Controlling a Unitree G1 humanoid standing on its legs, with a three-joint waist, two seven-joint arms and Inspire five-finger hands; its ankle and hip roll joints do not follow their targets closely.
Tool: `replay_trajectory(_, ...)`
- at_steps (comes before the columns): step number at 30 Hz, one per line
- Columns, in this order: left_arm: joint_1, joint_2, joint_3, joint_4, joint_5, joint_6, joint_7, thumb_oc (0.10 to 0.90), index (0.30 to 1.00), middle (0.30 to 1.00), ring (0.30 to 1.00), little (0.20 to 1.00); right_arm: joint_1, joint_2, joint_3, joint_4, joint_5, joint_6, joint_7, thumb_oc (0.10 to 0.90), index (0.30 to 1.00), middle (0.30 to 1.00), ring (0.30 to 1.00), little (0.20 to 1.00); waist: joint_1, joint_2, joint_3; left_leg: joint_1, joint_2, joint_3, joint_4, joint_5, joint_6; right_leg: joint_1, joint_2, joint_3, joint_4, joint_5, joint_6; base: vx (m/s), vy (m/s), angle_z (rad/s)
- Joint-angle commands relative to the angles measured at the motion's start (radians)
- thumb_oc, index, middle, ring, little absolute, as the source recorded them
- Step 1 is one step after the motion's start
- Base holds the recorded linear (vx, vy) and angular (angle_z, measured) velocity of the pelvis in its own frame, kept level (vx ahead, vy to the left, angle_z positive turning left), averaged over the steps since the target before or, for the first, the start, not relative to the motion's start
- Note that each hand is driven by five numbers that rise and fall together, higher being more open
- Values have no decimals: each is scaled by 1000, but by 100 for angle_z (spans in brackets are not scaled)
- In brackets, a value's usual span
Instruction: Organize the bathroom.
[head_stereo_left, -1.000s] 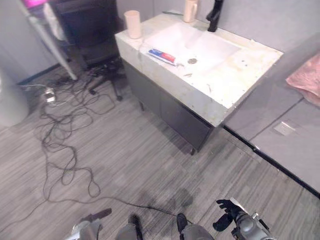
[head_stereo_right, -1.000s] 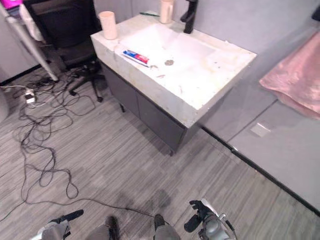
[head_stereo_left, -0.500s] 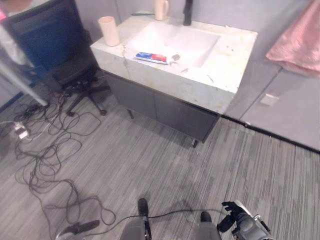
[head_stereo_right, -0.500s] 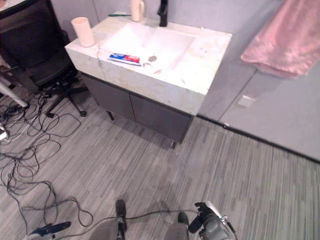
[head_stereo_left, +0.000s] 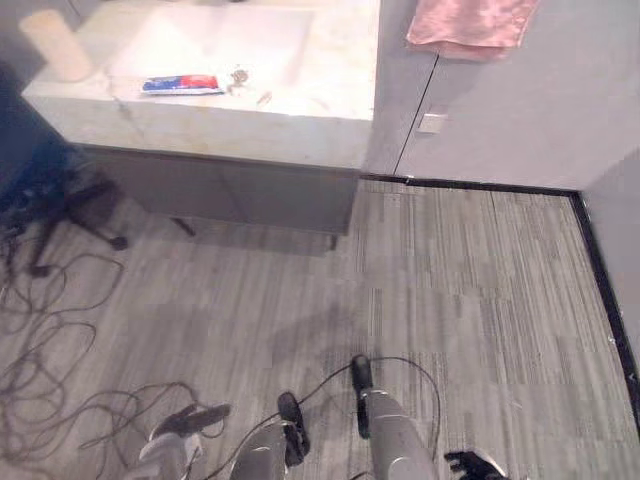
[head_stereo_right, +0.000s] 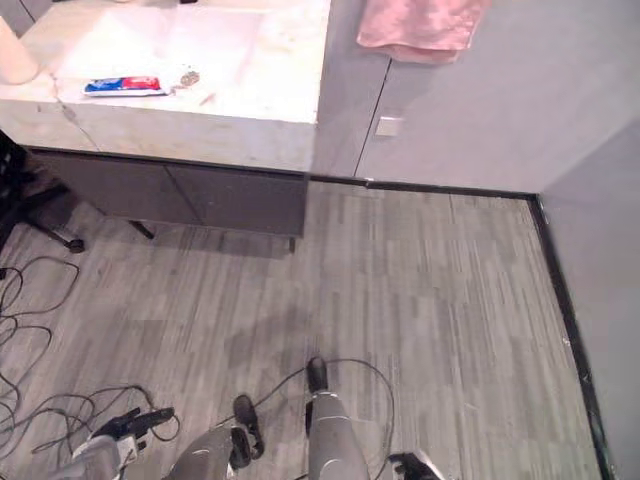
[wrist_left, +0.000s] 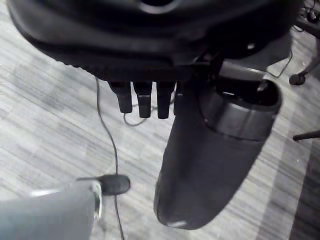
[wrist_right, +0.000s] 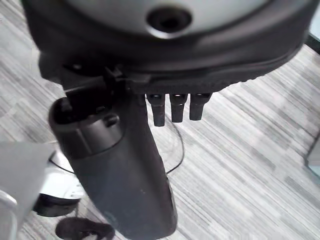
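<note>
A white vanity (head_stereo_left: 300, 110) with a sink stands at the upper left. On its rim lies a red, white and blue toothpaste tube (head_stereo_left: 182, 85), with a beige cup (head_stereo_left: 58, 45) at the corner. A pink towel (head_stereo_left: 470, 22) hangs on the wall beside the vanity. My left hand (head_stereo_left: 190, 420) hangs low over the floor, fingers (wrist_left: 142, 100) straight and holding nothing. Low on the other side, my right hand (head_stereo_left: 478, 465) has straight fingers (wrist_right: 172, 107) and is also empty. Both hands are far from the vanity.
A small round metal piece (head_stereo_left: 238, 76) lies by the toothpaste. Dark cabinet doors (head_stereo_left: 230, 190) sit under the counter. A chair base (head_stereo_left: 60, 205) and tangled cables (head_stereo_left: 40, 350) lie at the left. Grey walls with a black baseboard (head_stereo_left: 600, 270) close off the right.
The camera has swung to the right: the vanity now sits at the upper left and the wall corner shows at the right. Both hands stay low and empty.
</note>
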Motion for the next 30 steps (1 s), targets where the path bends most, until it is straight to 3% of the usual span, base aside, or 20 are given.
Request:
replay_trajectory(1,29,49,-27,-21,-7,-12,10,800,900,900,900,900,-18,-63,10,-2,46,-13,-19,800,900,900,900,900,-11,39,-35,163,-61,5,-92,18,-17,14,35,-31,-63,95,4,314,-170,62)
replay_trajectory(5,12,44,-55,-49,0,35,-23,800,900,900,900,900,11,-63,0,-58,90,4,-68,800,900,900,900,900,-32,66,-39,159,-42,4,-35,52,-32,58,23,-44,-79,70,-18,266,-141,42)
replay_trajectory(9,31,37,-48,-66,11,33,-33,800,900,900,900,900,41,-63,-15,-81,68,7,-76,800,900,900,900,900,-45,72,-47,177,-31,-3,-12,56,-40,75,25,-40,-80,56,-30,263,-155,3)
replay_trajectory(12,45,36,-36,-69,16,19,-34,800,900,900,900,900,59,-61,-19,-84,53,15,-76,800,900,900,900,900,-49,74,-65,203,-11,-15,57,104,-62,88,41,-43,-73,34,-55,187,-178,-9)
replay_trajectory(14,52,30,-27,-61,17,5,-32,800,900,900,900,900,67,-57,-16,-76,62,25,-81,800,900,900,900,900,-46,57,-93,174,31,-31,289,235,-97,131,61,-47,-95,20,-97,213,-280,-17)
replay_trajectory(15,53,29,-27,-60,15,3,-32,800,900,900,900,900,67,-56,-16,-75,66,27,-83,800,900,900,900,900,-44,50,-96,152,37,-30,336,241,-94,141,62,-47,-99,18,-102,176,-251,-22)
replay_trajectory(17,52,28,-32,-67,-19,-18,-53,800,900,900,900,900,57,-53,-18,-64,125,32,-102,800,900,900,900,900,-29,20,-103,41,57,-28,438,180,-52,182,58,-48,-116,19,-107,189,-177,-29)
replay_trajectory(18,53,25,-30,-82,-53,-69,-48,800,900,900,900,900,50,-46,-29,-49,178,21,-96,800,900,900,900,900,-18,13,-104,27,66,-33,381,112,-36,214,65,-46,-114,1,-97,173,-88,-28)
replay_trajectory(20,58,20,-24,-108,-117,-164,-52,800,900,900,900,900,35,-25,-37,-28,221,-36,-113,800,900,900,900,900,2,-10,-114,24,42,-33,204,122,-14,226,70,-38,-126,14,-91,159,17,-43)
replay_trajectory(21,69,15,-11,-126,-117,-209,-40,800,900,900,900,900,19,-7,-35,-20,244,-59,-109,800,900,900,900,900,23,-13,-114,32,8,-86,-37,145,-20,246,91,-8,-132,7,-73,184,103,-65)
replay_trajectory(23,85,10,-3,-124,-104,-221,-44,800,900,900,900,900,2,7,-26,-13,265,-66,-91,800,900,900,900,900,51,-9,-114,37,-3,-164,-236,202,-43,271,117,31,-145,-3,-59,161,89,-73)
replay_trajectory(24,96,2,-1,-107,-73,-240,-53,800,900,900,900,900,-3,13,-18,-9,300,-39,-53,800,900,900,900,900,72,-7,-115,42,7,-205,-313,250,-63,294,124,43,-160,-10,-51,122,40,-94)
replay_trajectory(25,102,-2,-2,-96,-57,-249,-62,800,900,900,900,900,-1,18,-17,-8,316,-35,-40,800,900,900,900,900,80,-6,-120,36,10,-216,-318,266,-70,302,125,45,-168,-12,-48,127,51,-123)
replay_trajectory(26,115,-9,-9,-65,-20,-251,-111,800,900,900,900,900,9,30,-24,0,401,-40,-5,800,900,900,900,900,91,-13,-121,19,-5,-209,-244,249,-71,318,112,43,-173,-17,-42,114,90,-105)
replay_trajectory(30,139,3,-14,-13,43,-243,-162,800,900,900,900,900,26,51,-58,11,461,-62,30,800,900,900,900,900,88,-11,-138,84,-6,-178,-277,216,-63,316,90,22,-161,-14,-29,102,139,-101)
